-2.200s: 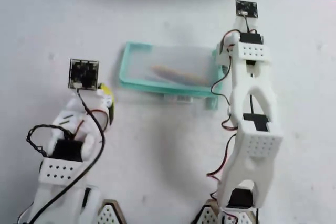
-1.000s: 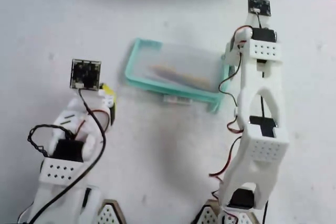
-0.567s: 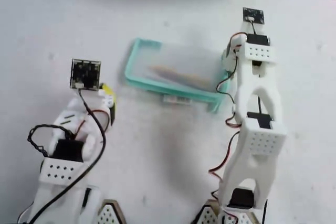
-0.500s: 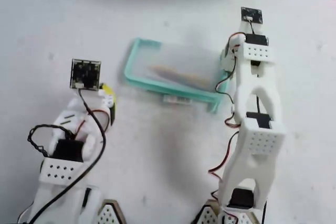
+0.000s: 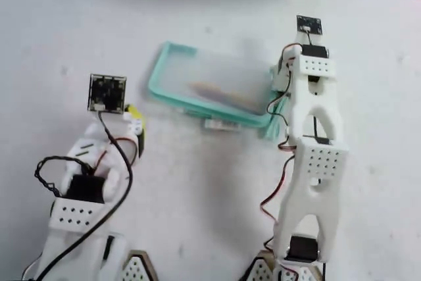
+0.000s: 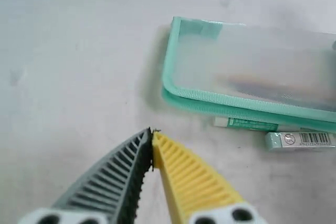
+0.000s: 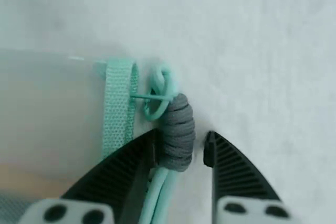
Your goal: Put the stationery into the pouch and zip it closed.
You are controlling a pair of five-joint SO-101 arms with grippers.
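Our right gripper (image 7: 182, 134) straddles the zip pull (image 7: 176, 119), jaws spread, nothing pinched yet; close off-centre and it slips, dragging the pouch (image 5: 210, 87) askew.

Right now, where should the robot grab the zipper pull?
Grip the grey knotted pull around its thick middle, coming in along its teal cord at the pouch's end. It is a fat bump lying clear of the fabric, and the open right pincer straddles it, one finger on each side.
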